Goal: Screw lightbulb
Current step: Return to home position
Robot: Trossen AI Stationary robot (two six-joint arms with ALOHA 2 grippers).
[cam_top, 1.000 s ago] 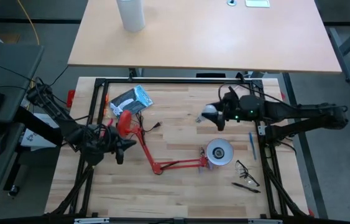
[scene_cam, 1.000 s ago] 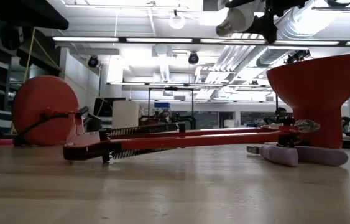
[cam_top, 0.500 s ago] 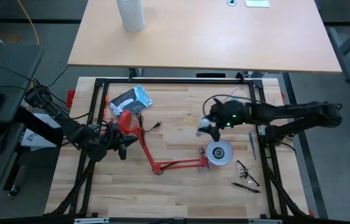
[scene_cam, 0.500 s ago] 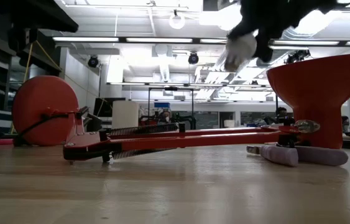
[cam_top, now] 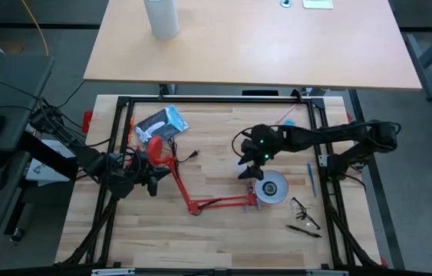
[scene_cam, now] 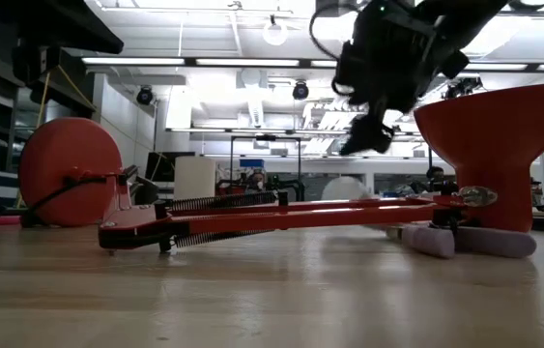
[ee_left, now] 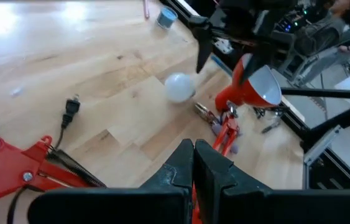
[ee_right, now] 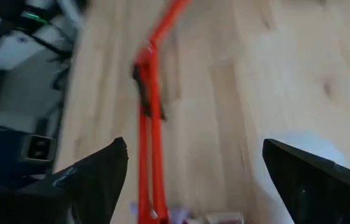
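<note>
Right wrist view, right gripper [ee_right: 194, 145] spread wide, empty, above lightbulb [ee_left: 179, 87]

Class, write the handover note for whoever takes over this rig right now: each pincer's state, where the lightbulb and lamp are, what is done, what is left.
Left pincer: shut, empty, near the left edge of the table, by the lamp base.
Right pincer: open, empty, hanging above the lightbulb.
Lightbulb: loose on the table beside the red lamp's shade, not in it.
Done: bulb out and let go. Left: picking the bulb up and screwing it into the lamp.
</note>
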